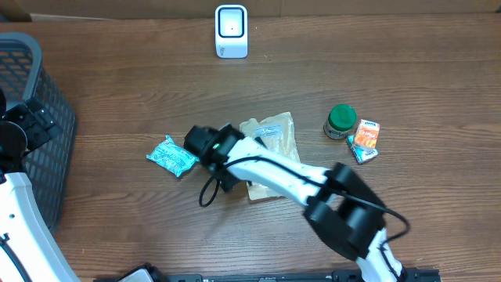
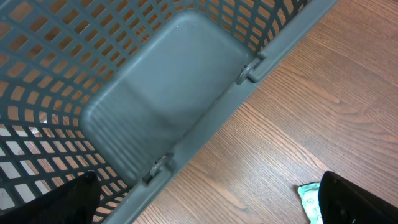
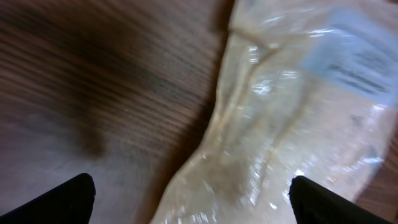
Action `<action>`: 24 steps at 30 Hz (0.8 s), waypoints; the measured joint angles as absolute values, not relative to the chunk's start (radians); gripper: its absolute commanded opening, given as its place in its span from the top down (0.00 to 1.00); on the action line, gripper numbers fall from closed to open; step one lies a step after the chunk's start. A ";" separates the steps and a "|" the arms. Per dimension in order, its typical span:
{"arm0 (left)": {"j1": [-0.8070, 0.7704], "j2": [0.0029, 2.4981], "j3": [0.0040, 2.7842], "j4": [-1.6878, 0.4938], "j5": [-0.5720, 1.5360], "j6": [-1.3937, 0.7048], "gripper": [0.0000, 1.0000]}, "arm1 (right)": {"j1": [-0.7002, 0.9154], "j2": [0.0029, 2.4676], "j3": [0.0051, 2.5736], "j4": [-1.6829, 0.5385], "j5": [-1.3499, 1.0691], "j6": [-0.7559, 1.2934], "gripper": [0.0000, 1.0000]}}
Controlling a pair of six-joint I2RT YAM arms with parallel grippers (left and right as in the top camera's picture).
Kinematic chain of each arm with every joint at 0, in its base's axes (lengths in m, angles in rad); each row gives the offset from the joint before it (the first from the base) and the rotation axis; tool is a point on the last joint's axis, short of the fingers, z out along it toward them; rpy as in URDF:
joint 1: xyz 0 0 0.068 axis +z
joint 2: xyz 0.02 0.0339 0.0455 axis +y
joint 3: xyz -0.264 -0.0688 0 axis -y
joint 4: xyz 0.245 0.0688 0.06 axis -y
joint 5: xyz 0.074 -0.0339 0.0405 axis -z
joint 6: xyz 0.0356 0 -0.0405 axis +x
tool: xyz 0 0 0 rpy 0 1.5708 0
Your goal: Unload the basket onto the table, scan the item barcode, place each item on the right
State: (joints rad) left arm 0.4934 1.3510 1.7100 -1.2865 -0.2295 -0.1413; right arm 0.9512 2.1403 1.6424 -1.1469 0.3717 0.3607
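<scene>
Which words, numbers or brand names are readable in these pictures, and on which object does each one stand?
No text here can be read with certainty.
pale label on the clear bag: printed lines, too blurred to read.
orange packet: print too small to read.
teal packet: print too small to read.
white scanner: no text visible.

basket (image 1: 55, 125) 1 | scanner (image 1: 231, 31) 1 | jar (image 1: 341, 120) 1 | packets (image 1: 172, 156) (image 1: 278, 133) (image 1: 365, 137) 3
</scene>
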 measured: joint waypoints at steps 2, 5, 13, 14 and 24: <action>0.493 1.351 1.710 -1.286 -0.229 -0.141 0.01 | 0.968 2.192 1.644 -1.145 0.414 0.366 0.04; 0.493 1.351 1.710 -1.287 -0.229 -0.141 0.00 | 0.983 2.201 1.652 -1.150 0.493 0.368 0.09; 0.493 1.351 1.710 -1.287 -0.229 -0.141 0.00 | 0.986 2.231 1.655 -1.208 0.627 0.374 0.23; 0.493 1.351 1.710 -1.287 -0.229 -0.141 0.01 | 0.981 2.234 1.655 -1.223 0.635 0.381 0.27; 0.493 1.351 1.710 -1.286 -0.229 -0.141 0.01 | 0.915 2.249 1.652 -1.247 0.569 0.370 0.76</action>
State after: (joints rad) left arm 0.4934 1.3510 1.7100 -1.2861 -0.2295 -0.1413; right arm 0.9146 2.2494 1.6516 -1.2469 0.5686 0.3702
